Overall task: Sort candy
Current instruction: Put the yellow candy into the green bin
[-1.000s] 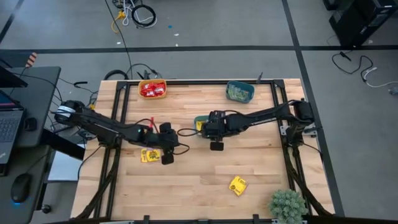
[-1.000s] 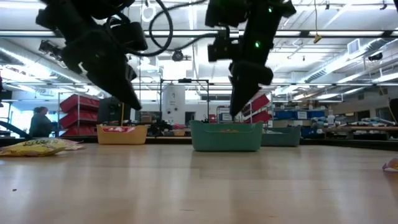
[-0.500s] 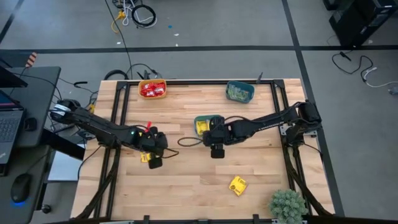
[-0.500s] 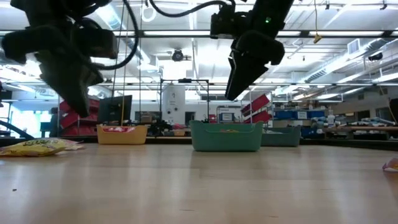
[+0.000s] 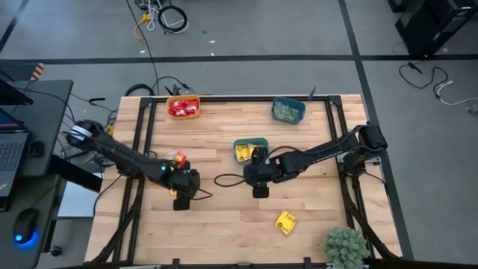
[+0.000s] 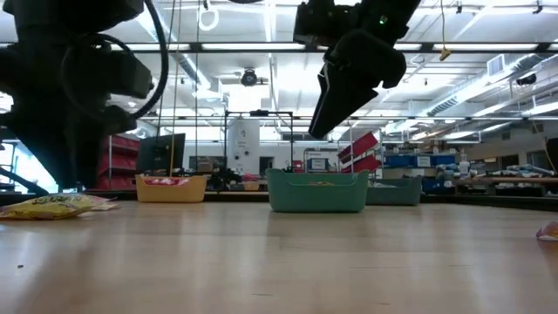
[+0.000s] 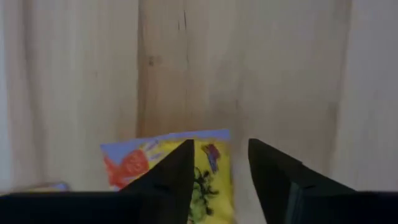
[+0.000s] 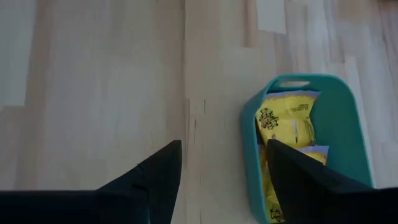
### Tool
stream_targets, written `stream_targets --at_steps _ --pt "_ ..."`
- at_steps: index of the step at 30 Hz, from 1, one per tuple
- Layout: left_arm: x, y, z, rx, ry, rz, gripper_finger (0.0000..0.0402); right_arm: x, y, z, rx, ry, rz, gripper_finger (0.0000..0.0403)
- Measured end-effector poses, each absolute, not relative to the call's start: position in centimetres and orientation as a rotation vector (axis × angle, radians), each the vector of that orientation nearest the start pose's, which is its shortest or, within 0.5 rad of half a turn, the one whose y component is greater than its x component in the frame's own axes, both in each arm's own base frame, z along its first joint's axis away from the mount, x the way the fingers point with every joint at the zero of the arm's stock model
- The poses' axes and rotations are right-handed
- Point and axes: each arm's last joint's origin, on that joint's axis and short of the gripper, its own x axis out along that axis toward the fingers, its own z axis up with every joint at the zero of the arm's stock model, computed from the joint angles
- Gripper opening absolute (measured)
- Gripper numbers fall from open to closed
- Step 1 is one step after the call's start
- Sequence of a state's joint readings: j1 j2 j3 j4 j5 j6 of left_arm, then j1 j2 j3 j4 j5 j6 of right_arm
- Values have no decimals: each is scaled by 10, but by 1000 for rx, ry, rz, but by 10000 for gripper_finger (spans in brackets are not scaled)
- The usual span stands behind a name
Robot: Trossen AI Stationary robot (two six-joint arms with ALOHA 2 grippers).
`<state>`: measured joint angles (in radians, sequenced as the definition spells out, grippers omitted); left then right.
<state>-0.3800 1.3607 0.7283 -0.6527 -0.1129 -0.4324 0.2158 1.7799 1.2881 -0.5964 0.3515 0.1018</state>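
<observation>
Now the light wooden slatted table [image 5: 224, 217] carries a teal plastic bowl [image 5: 249, 148] holding yellow wrapped candy packets [image 8: 287, 118]. Just beside it the right gripper [image 5: 258, 185] hangs with fingers wide apart and empty; since one second ago it has drawn back from over the bowl. The left gripper [image 5: 181, 200], which was closed then, has its fingers [image 7: 273, 174] parted over a yellow candy packet [image 7: 168, 168], partly covering it. Another yellow packet [image 5: 285, 222] lies well apart.

Looks like a lab or workshop from my feed: wooden table [image 5: 224, 217] on grey floor with loose cables [image 5: 166, 16], a desk with laptop [image 5: 11, 149] beside it; behind, red storage bins [image 6: 113, 161], shelving, strip ceiling lights [image 6: 261, 45].
</observation>
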Motion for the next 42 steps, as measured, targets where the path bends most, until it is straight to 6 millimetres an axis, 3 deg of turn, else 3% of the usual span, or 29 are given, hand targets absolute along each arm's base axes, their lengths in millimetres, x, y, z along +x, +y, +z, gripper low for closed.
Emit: stream_targets --at_steps 4,11,14,19,23,29,34,42 --pt "214 -87 161 17 1273 67 171 357 70 215 -222 1027 -169 217" --pt "217 -92 138 78 1384 94 166 358 70 216 -243 1017 -173 212" --pt "219 -94 139 84 1382 93 134 358 69 216 -248 1017 -177 213" --pt "221 -93 147 109 1378 118 16 358 69 216 -254 1021 -175 209" --pt "222 -94 151 130 1350 112 4 355 69 216 -279 1039 -198 201" --pt "225 -95 169 89 1303 109 2 347 71 223 -278 1051 -221 185" --pt "218 -98 183 45 1395 116 11 347 71 225 -263 1041 -227 186" --pt "201 -111 169 118 1511 98 116 348 72 225 -259 1028 -227 201"
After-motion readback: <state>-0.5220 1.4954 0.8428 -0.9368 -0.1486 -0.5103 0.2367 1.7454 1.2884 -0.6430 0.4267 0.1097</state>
